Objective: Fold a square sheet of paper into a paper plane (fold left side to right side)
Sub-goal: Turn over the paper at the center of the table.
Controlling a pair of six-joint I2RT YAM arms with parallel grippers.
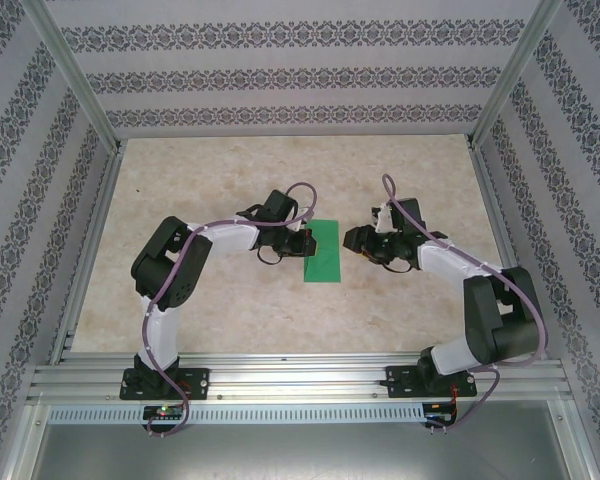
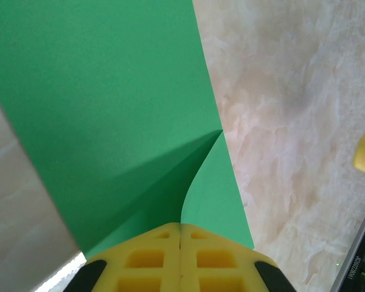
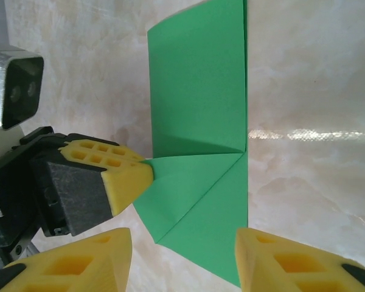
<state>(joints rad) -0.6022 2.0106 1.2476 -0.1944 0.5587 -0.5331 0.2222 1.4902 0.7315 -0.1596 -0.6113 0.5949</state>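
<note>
The green sheet of paper [image 1: 325,252] lies at the middle of the table, folded into a narrow strip with diagonal creases. My left gripper [image 1: 302,243] is at its left edge, shut on the tip of a triangular flap [image 3: 188,188], which it holds slightly off the sheet. In the left wrist view the yellow fingertips [image 2: 180,226] meet on the paper [image 2: 109,109]. My right gripper [image 1: 352,240] hovers just right of the sheet, open; in its own view the gripper [image 3: 182,261] has a finger [image 3: 91,261] on either side of the sheet's near end, neither touching it.
The table is pale marble-patterned [image 1: 230,300], with patterned walls and metal frame posts on three sides. An aluminium rail [image 1: 300,375] carries both arm bases along the near edge. The two grippers face each other closely across the paper.
</note>
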